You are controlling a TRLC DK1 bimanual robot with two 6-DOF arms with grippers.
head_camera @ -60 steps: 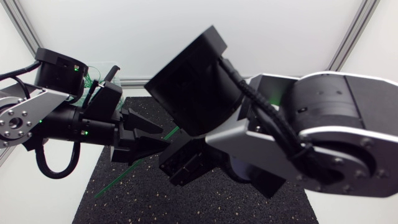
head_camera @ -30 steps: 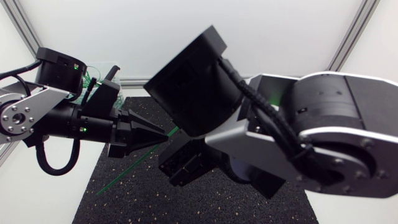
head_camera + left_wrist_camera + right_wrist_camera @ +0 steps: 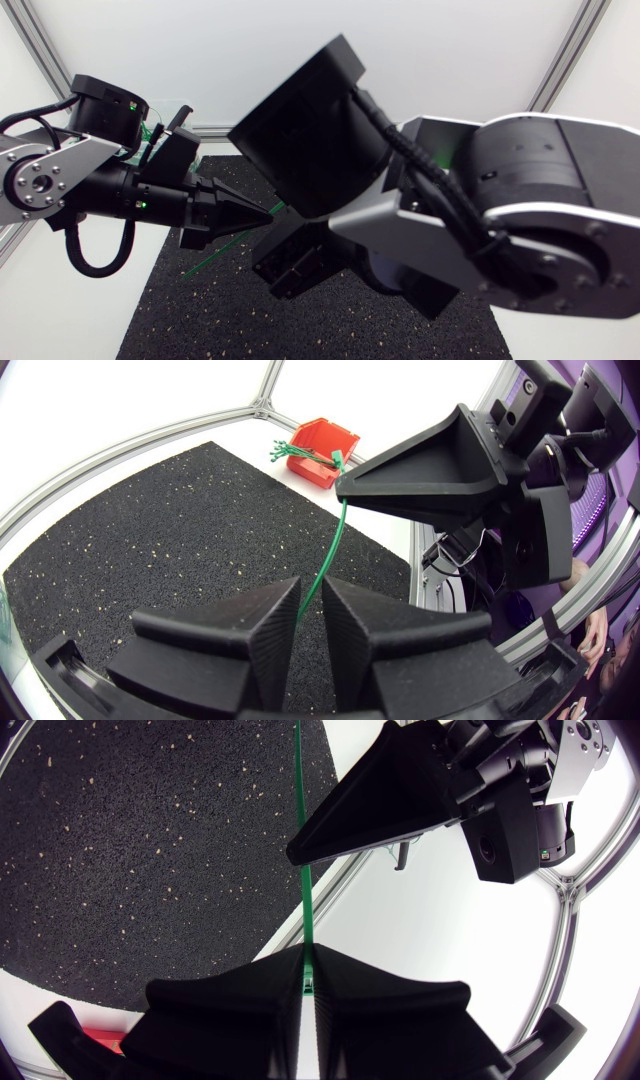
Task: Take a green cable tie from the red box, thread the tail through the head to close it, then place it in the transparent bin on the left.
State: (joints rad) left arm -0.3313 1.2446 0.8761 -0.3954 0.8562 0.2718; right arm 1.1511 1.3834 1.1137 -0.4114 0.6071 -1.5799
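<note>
Closest to the overhead camera, my right arm (image 3: pixel 480 220) filled much of the view and hid most of the table behind it. Below it, the right hand (image 3: pixel 305 958) was pressed together on the green cable tie (image 3: pixel 303 910), pinching one end. The tie ran straight from there to my left hand (image 3: pixel 310 590). Its fingers (image 3: pixel 250 635) stood a narrow gap apart, and the strip passed between them, lying against one. Both hands faced each other above the black mat (image 3: pixel 150 530). Beyond the mat, on the white table (image 3: pixel 375 510), sat the red box (image 3: pixel 322 442) with more green ties (image 3: pixel 290 452) sticking out. The clear bin (image 3: pixel 158 118) was mostly hidden behind my left arm (image 3: pixel 100 190).
</note>
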